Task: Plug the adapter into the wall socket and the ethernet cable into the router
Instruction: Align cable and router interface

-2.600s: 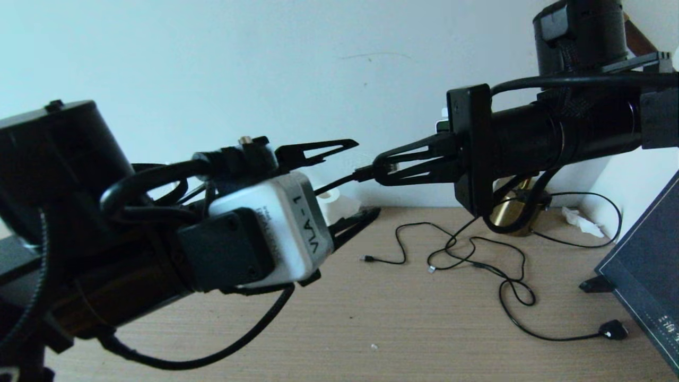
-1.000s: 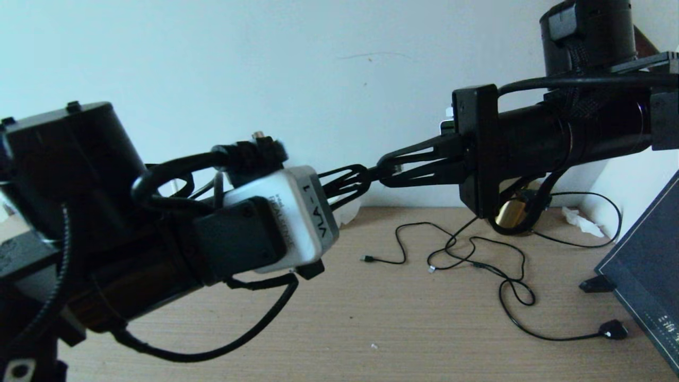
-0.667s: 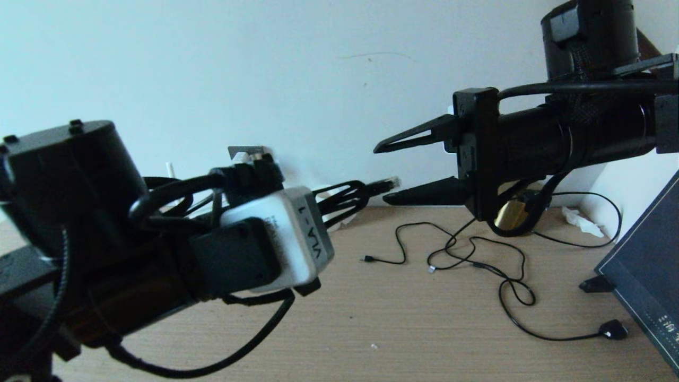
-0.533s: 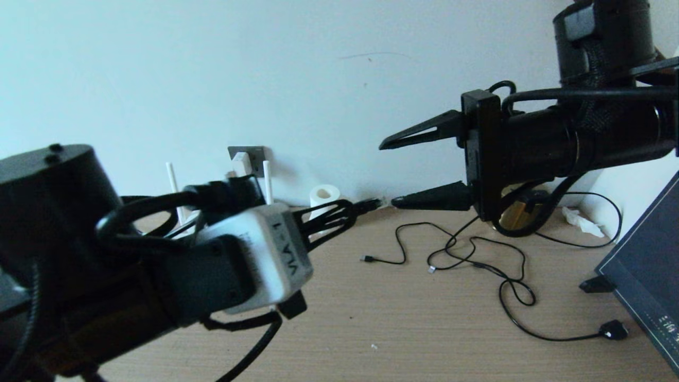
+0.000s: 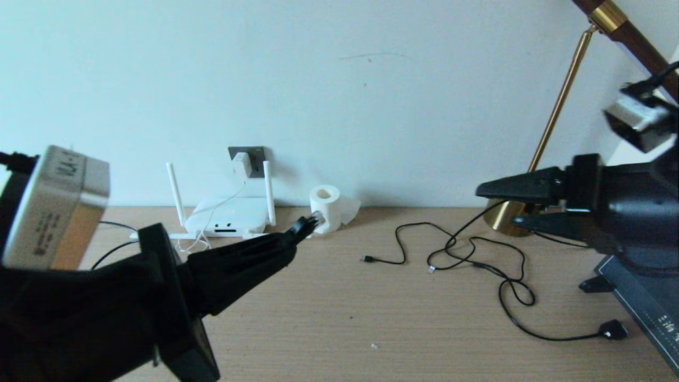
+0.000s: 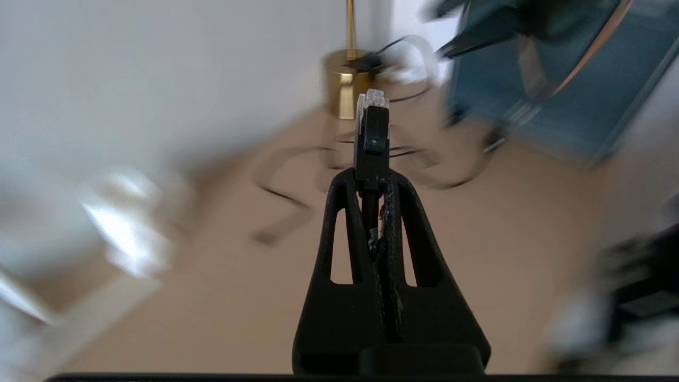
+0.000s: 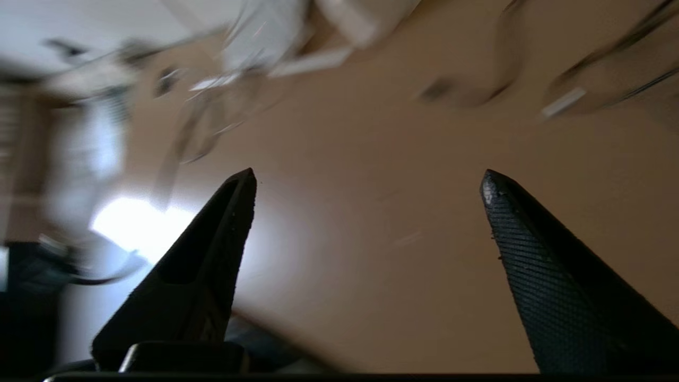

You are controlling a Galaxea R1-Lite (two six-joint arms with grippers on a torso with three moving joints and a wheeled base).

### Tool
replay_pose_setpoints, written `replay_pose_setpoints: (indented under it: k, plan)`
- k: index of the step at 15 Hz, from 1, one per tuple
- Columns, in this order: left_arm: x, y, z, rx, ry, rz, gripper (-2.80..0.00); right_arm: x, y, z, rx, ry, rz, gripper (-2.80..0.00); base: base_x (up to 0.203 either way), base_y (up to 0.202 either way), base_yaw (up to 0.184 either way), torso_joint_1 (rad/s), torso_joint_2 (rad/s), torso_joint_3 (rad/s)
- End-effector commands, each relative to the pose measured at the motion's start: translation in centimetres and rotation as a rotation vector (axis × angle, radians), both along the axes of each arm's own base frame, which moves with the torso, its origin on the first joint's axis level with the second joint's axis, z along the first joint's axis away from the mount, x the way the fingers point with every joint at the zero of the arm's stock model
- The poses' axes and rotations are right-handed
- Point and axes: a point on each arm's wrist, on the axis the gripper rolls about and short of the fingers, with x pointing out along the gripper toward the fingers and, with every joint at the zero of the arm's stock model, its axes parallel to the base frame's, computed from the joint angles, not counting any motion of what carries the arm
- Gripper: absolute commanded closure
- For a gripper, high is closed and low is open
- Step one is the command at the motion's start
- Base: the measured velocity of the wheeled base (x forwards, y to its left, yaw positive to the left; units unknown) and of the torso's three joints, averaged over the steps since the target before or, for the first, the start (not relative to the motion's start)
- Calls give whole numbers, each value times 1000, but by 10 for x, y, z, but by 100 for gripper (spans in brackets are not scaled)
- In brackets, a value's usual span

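Observation:
My left gripper (image 5: 289, 244) is shut on the black boot of the ethernet cable (image 5: 309, 223). Its clear plug tip sticks out past the fingertips, level with the tissue roll. In the left wrist view the plug (image 6: 372, 124) stands upright beyond the shut gripper (image 6: 371, 183). The white router (image 5: 228, 216) lies at the back left by the wall, to the left of the plug tip. The white adapter (image 5: 241, 164) sits in the grey wall socket (image 5: 257, 155) above it. My right gripper (image 5: 496, 206) hangs open and empty at the right, also open in its wrist view (image 7: 368, 180).
A white tissue roll (image 5: 327, 202) stands right of the router. Thin black cables (image 5: 477, 254) loop over the wooden table, ending in a chunky black plug (image 5: 612, 330). A brass lamp (image 5: 559, 101) and a dark panel (image 5: 644, 297) stand at the right.
The right gripper opened, let go of the ethernet plug and drew back to the right. The left gripper, shut on the cable, swung down and to the left, uncovering router and socket.

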Motion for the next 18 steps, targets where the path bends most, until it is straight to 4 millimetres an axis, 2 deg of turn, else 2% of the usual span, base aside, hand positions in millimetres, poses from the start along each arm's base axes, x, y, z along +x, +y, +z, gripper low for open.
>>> replay_pose_setpoints:
  k: [1,2,4,7,8,10,13,15,16,18]
  plan:
    - [-3,8,-2,-167,186,7,0,-54,-36,7,-111,-237,-47,-280,0,0,0,0,0,0]
    - [6,10,-8,-181,240,68,0,-74,-50,1,-178,-319,-74,-280,0,0,0,0,0,0]
    - [37,23,-28,-157,322,272,0,-107,-73,-23,-304,-387,-169,-280,0,0,0,0,0,0]
    - [78,60,-52,-130,403,560,0,-136,-97,-57,-442,-363,-370,-280,0,0,0,0,0,0]
    - [88,73,-63,-105,431,644,0,-141,-101,-63,-475,-340,-453,0,0,0,0,0,0,0]
    - [100,91,-95,5,515,785,0,-151,-108,-68,-515,-318,-610,0,0,0,0,0,0,0]
    - [115,96,-132,114,626,881,0,-178,-112,-84,-629,-303,-780,0,0,0,0,0,0,0]
    - [127,100,-148,146,669,925,0,-197,-112,-105,-712,-331,-803,0,0,0,0,0,0,0]
    - [134,101,-154,160,687,934,0,-201,-111,-121,-741,-324,-783,0,0,0,0,0,0,0]
    - [146,101,-165,168,703,942,0,-205,-108,-145,-715,-368,-634,0,0,0,0,0,0,0]
